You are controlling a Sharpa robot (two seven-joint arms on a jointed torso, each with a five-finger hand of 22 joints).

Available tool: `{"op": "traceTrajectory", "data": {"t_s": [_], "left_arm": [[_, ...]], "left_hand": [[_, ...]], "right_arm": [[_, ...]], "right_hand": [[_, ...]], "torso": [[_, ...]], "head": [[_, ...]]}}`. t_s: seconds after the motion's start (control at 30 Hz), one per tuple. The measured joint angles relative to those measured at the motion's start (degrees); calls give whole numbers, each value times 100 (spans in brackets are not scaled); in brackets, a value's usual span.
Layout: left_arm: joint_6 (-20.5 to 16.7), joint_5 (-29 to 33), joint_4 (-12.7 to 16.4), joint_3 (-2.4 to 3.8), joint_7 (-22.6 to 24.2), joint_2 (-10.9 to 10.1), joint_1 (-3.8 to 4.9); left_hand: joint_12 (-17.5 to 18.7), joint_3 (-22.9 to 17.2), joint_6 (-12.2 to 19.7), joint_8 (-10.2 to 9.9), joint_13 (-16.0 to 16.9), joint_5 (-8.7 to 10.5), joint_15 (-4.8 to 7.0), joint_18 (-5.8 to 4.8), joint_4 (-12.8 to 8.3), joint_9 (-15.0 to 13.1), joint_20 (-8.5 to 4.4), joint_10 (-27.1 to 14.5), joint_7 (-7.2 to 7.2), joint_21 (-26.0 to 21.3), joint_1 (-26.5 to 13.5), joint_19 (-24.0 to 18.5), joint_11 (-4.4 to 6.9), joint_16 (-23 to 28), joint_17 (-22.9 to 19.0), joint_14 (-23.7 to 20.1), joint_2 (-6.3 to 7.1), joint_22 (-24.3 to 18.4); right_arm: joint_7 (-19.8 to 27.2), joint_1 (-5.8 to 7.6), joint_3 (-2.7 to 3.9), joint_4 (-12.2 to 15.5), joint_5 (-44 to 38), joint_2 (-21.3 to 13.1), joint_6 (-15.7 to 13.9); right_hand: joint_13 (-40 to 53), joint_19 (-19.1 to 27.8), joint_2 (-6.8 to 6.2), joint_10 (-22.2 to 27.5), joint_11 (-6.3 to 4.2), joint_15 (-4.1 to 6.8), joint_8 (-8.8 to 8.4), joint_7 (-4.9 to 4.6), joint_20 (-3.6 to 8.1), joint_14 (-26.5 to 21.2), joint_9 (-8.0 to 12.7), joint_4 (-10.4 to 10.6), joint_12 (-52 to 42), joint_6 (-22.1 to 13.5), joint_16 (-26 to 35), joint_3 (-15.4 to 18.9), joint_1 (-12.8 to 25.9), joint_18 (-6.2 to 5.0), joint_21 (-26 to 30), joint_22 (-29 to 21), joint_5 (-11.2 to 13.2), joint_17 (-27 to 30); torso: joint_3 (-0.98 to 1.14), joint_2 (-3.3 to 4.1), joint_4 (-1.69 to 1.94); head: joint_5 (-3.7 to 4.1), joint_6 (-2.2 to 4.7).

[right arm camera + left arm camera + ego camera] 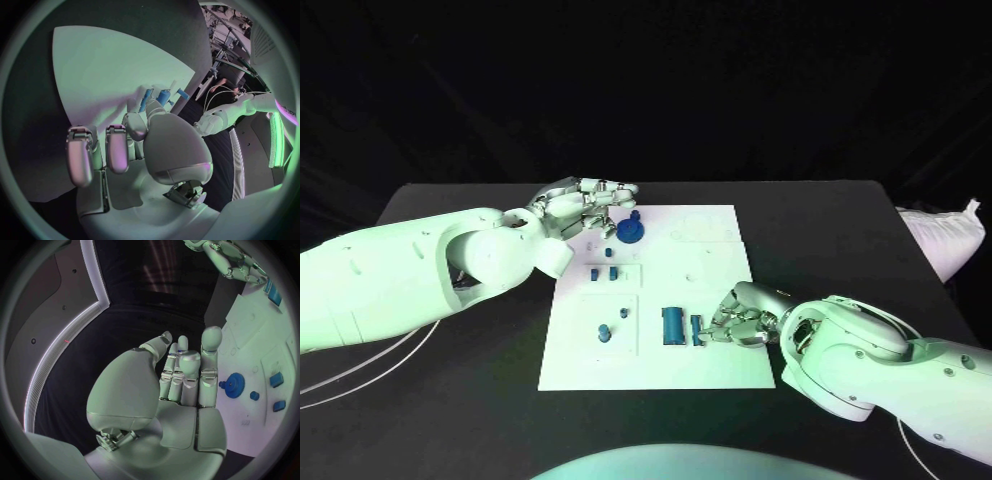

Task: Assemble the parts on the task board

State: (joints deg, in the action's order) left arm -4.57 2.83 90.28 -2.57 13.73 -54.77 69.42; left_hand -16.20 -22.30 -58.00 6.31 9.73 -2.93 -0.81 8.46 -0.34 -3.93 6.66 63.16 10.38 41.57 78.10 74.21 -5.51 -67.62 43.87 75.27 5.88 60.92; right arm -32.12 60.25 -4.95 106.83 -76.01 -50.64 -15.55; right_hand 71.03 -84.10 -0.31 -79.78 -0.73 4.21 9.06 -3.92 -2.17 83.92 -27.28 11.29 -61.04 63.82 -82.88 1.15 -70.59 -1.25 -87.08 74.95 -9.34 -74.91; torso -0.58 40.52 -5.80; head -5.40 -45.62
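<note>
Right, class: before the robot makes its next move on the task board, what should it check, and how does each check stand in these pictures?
1. Task board lies flat on the black table: ok.
2. Left hand holds nothing, its fingers extended at the board's far left corner: ok.
3. Blue gear stands clear of the left hand's fingers: ok, a gap shows in the left wrist view.
4. Right hand has a firm hold on a part: cannot tell; its fingers curl beside the blue cylinder.
5. Small blue parts in the near-left section are untouched: ok.
</note>
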Motion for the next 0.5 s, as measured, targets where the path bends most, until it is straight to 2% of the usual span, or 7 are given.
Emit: {"op": "traceTrajectory", "data": {"t_s": [0.13,0.23,0.27,0.3,0.37,0.43,0.5], "left_arm": [[-2,-1,-13,-6,4,17,0],[-50,-2,-23,-46,51,40,-3],[-82,-3,-26,-58,78,49,-7],[-138,-3,-33,-67,120,63,-12],[-243,-2,-48,-72,202,80,-25],[-397,8,-65,-78,315,93,-58],[-529,23,-83,-86,410,100,-93]], "left_hand": [[0,14,0,0,0,0,0,-1,14,0,0,0,0,-62,0,0,0,3,-34,0,0,-31],[-23,15,0,29,0,0,-2,-1,15,0,-11,0,0,-231,0,-101,-1,111,-166,-90,0,-127],[-45,16,0,29,2,0,-6,13,14,0,-4,-22,0,-505,0,-242,-20,276,-439,-257,0,-282],[-70,38,1,31,4,0,-20,113,16,0,2,-42,-1,-780,0,-384,-19,485,-777,-451,0,-434],[-110,50,9,76,7,0,-35,141,17,0,20,-51,-9,-1105,0,-622,-10,823,-1246,-819,0,-605],[-133,74,9,92,7,0,-57,141,23,0,43,-73,-9,-1308,0,-849,-31,1055,-1437,-1122,0,-705],[-133,81,9,112,5,0,-90,141,17,0,74,-97,-9,-1514,0,-1099,-54,1322,-1602,-1407,0,-813]], "right_arm": [[303,158,30,5,384,-119,-141],[771,323,36,-80,943,-165,-237],[952,373,38,-131,1157,-170,-264],[1201,436,41,-214,1451,-171,-296],[1601,526,47,-379,1925,-156,-341],[2088,612,54,-634,2518,-102,-386],[2358,655,55,-811,2861,-54,-402]], "right_hand": [[-112,0,-32,114,113,-15,-159,-96,0,11,63,-15,196,-287,58,91,-31,0,59,0,-102,0],[-157,9,51,197,193,-86,-314,-206,-55,1,163,-64,268,-493,65,139,-187,-1,101,0,-144,0],[-242,1,73,280,214,-107,-349,-242,-64,21,196,-105,398,-531,80,143,-275,-1,154,-1,-143,0],[-311,21,104,350,225,-136,-382,-252,-84,10,229,-159,502,-583,109,121,-365,-1,199,-1,-144,0],[-481,0,164,506,257,-148,-436,-300,-106,-1,289,-266,749,-655,211,80,-531,-1,327,-1,-116,0],[-920,159,234,851,297,-186,-466,-339,-182,20,355,-363,1386,-719,568,34,-660,-175,671,-1,-76,216],[-1497,549,269,1288,351,-241,-495,-347,-216,-35,434,-476,2178,-800,1144,-8,-803,-330,1224,-238,-33,799]], "torso": [[-11,-14,-2],[-25,-39,-7],[-31,-52,-8],[-35,-66,-11],[-52,-106,-16],[-74,-151,-26],[-95,-192,-33]], "head": [[16,38],[32,77],[36,94],[41,111],[54,160],[76,212],[94,272]]}}
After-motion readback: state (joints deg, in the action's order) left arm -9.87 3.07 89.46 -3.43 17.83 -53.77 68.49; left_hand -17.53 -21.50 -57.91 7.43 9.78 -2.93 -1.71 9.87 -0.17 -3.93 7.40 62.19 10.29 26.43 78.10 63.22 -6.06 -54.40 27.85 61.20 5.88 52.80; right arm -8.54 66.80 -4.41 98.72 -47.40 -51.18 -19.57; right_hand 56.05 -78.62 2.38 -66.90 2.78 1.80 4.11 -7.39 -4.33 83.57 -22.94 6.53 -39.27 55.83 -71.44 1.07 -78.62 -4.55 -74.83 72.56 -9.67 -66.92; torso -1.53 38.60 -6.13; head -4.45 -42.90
